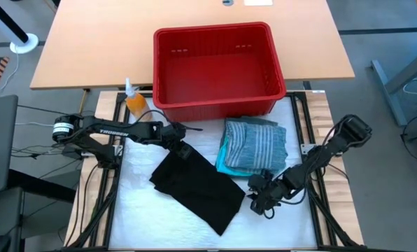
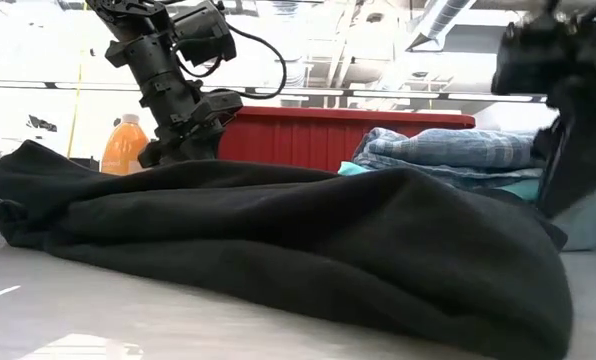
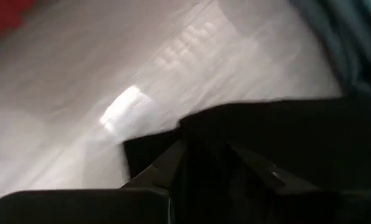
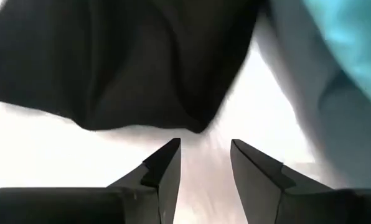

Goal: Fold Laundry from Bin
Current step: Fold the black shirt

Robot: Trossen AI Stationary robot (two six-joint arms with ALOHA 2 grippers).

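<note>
The right gripper (image 4: 204, 165) is seen with its two dark fingers parted and nothing between them, just short of the near edge of the large black soft garment (image 1: 198, 183); bare white surface shows in the gap. In the high view this gripper (image 1: 259, 199) sits at the garment's right-hand corner, a position judged to suit either a release or a fresh pinch of the hem. The left gripper (image 1: 179, 138) is placed at the neighbouring, far corner of the same garment; in its wrist view black cloth (image 3: 279, 143) lies over and between the fingers, which stand apart, but whether the cloth is gripped cannot be told. The two grippers are thus set at neighbouring corners, which is judged to be the arrangement for spreading or folding the piece. The garment is laid flat and askew on the white padded table cover (image 1: 138, 210), in front of the red rectangular plastic basket with slotted sides (image 1: 215, 66), which appears empty. Just right of the black garment, a folded stack is placed: a blue-grey striped shirt (image 1: 259, 143) on top of a bright turquoise piece (image 1: 224, 165). An orange bottle (image 1: 135, 103) stands beside the basket's left corner. The basket rests partly on a light wooden tabletop (image 1: 89, 49); beyond, grey floor is visible, and ceiling ducts in the low view.
</note>
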